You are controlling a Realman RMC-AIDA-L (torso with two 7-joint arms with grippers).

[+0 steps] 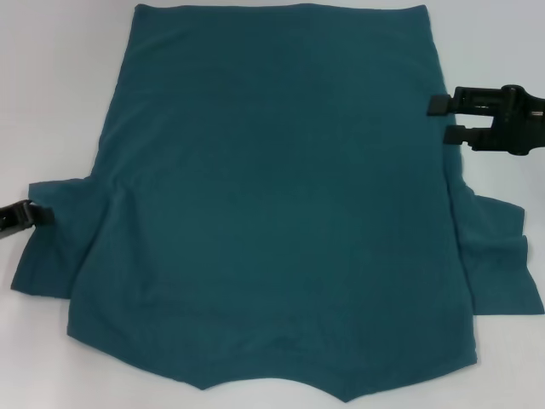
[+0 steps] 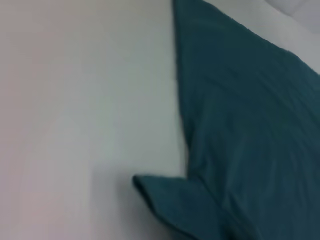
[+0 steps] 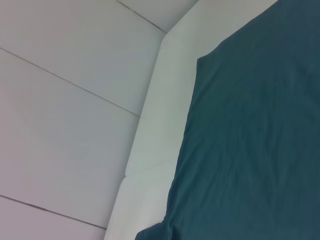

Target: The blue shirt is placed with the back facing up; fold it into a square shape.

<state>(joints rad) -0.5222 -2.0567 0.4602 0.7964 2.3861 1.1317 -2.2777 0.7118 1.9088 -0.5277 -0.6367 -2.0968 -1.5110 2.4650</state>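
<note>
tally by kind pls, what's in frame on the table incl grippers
Blue shirt, spread flat, plain side up: 1
Grippers: 2, the left gripper at the shirt's left sleeve, the right gripper at the shirt's right edge, fingers apart
White table: 1
Total: 4

Head camera overhead, looking down; wrist cameras close, oblique; all share blue shirt (image 1: 281, 204) edges

The blue shirt (image 3: 250, 140) is seen lying flat on a white table (image 3: 155, 130), plain side up, one straight edge and one corner exposed. Beyond the table edge, pale tiled floor (image 3: 65, 125) is seen.
</note>
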